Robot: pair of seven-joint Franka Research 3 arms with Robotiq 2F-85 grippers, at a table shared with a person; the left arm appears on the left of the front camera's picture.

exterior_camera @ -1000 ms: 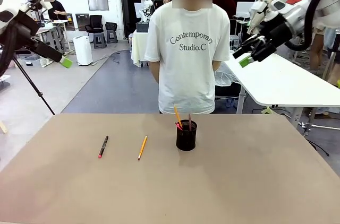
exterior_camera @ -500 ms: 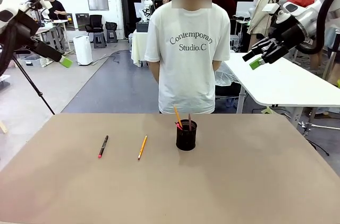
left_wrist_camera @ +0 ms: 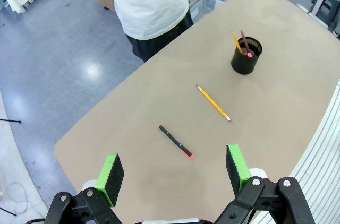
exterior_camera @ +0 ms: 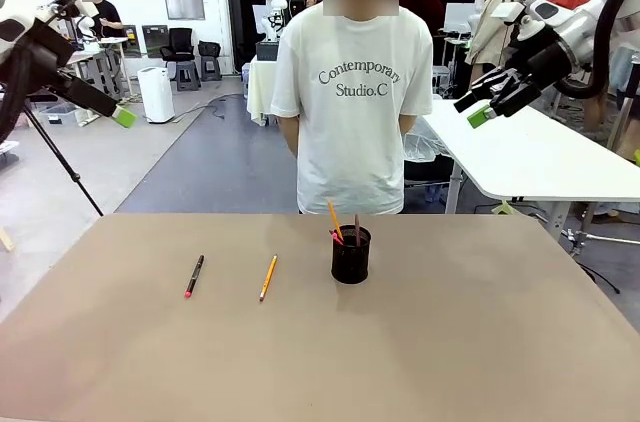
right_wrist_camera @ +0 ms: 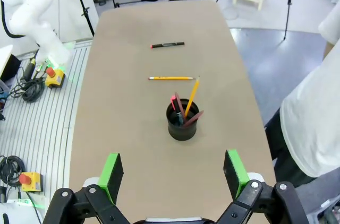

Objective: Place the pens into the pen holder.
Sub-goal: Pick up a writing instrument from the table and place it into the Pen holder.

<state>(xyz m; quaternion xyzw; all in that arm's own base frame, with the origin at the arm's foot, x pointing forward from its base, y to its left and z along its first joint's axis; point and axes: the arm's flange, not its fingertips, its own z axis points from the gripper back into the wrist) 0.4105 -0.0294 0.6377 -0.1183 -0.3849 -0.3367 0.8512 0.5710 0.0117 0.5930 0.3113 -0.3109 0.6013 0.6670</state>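
Left pincer (exterior_camera: pixel 118 114): jaws apart, with nothing between them. It hangs high over the floor off the left edge of the bench, well apart from every pen.
Left pads (left_wrist_camera: pixel 110 172): green and spread wide. In the left wrist view the bench top lies well below them.
Right pincer (exterior_camera: pixel 478 108): jaws apart and empty. It is raised high at the far right, beyond the far edge of the bench.
Right pads (right_wrist_camera: pixel 112 170): green and spread wide. In the right wrist view the pen holder sits between them, well below.
Pen holder (exterior_camera: pixel 351 255): black mesh cup, upright on the bench, slightly right of centre and toward the far edge.
Stowed pens (exterior_camera: pixel 335 214): an orange-yellow pencil leaning left, a pink-ended stick and dark reddish ones. They stand inside the pen holder with their tops above the rim; the exact count cannot be told.
Yellow pencil (exterior_camera: pixel 268 277): lies flat on the bench, left of the pen holder and apart from it, running roughly near to far.
Black pen (exterior_camera: pixel 194 276): lies flat, left of the yellow pencil and apart from it, roughly parallel to it. Its red-pink end points toward the near edge.
Bench (exterior_camera: pixel 450 342): plain tan top.
Person (exterior_camera: pixel 352 92): in a white printed T-shirt, standing at the far edge directly behind the pen holder.
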